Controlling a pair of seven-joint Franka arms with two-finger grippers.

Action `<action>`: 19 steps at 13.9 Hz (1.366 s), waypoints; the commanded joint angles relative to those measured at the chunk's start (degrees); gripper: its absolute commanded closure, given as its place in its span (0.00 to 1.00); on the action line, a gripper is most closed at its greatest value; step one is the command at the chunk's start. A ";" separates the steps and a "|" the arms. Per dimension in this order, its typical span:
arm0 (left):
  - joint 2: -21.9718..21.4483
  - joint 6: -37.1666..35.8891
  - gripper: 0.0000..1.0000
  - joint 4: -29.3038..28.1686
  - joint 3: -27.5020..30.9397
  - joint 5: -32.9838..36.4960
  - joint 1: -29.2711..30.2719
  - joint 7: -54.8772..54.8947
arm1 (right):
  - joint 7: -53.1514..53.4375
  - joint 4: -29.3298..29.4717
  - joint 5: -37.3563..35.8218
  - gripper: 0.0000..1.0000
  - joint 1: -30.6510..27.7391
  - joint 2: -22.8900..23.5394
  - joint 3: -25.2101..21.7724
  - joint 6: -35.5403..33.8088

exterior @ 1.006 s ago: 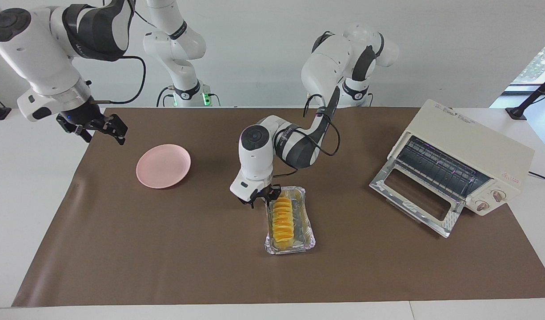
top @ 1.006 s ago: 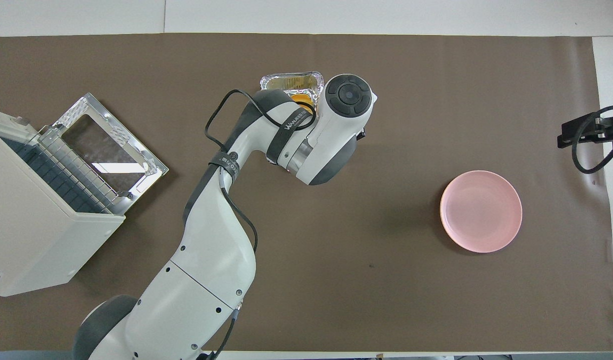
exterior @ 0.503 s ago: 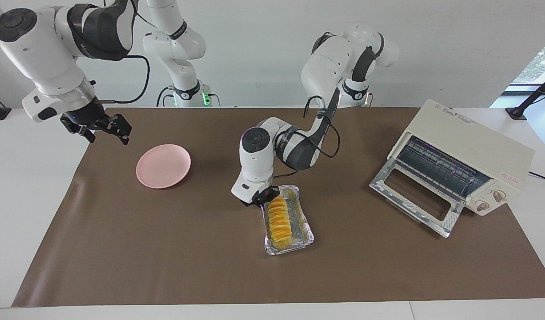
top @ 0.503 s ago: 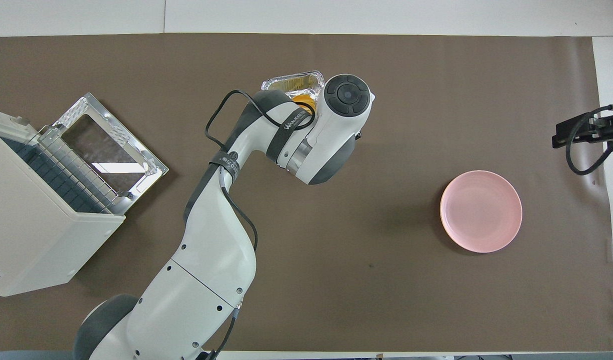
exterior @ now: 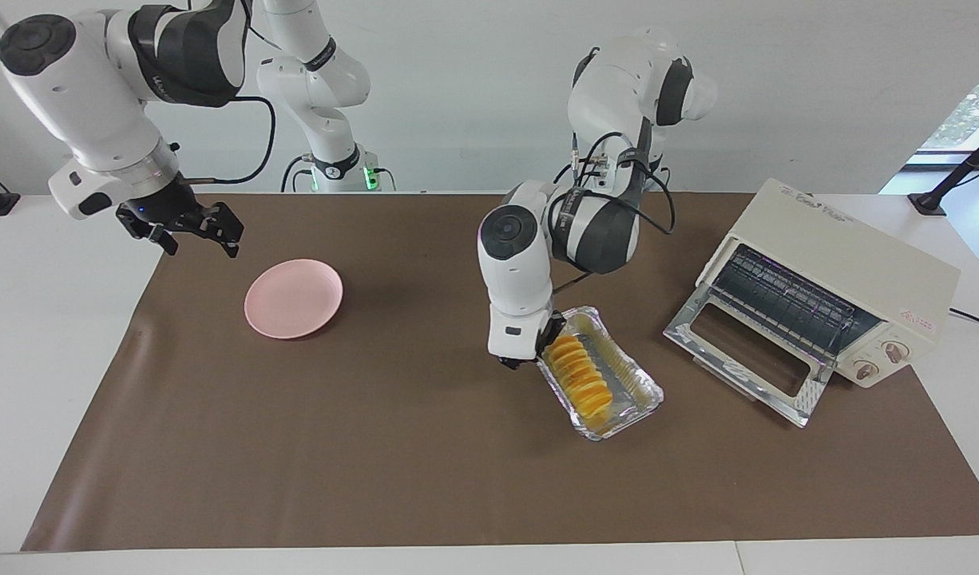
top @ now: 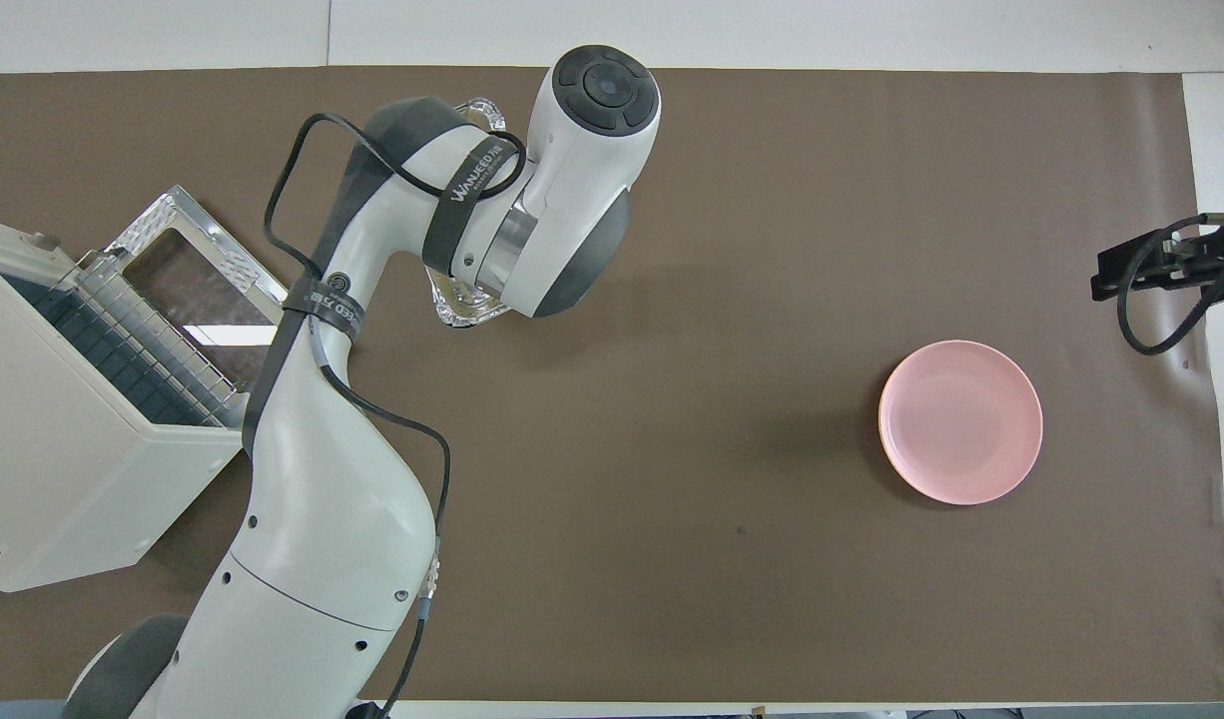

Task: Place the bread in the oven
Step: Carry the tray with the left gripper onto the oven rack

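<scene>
Now carrying the tray toward the oven.
Left gripper is clenched on the foil tray's rim, bread inside, still well short of the oven's dropped door. Best kept level, sliding onto the rack. Right gripper waits, released, near the plate.
</scene>
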 commanded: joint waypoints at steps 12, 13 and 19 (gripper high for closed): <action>-9.28 -5.46 1.00 -13.18 5.95 -3.94 16.00 -5.93 | -1.00 -1.09 0.22 0.00 -0.47 -2.51 0.06 -0.72; -11.12 -3.45 1.00 -16.15 5.95 -4.03 17.06 -4.61 | -0.91 -1.09 0.22 0.00 -0.47 -2.51 0.06 -0.72; -18.61 5.96 1.00 -30.41 6.04 -3.94 18.13 -4.07 | -1.00 -1.00 0.22 0.00 -0.47 -2.51 0.06 -0.72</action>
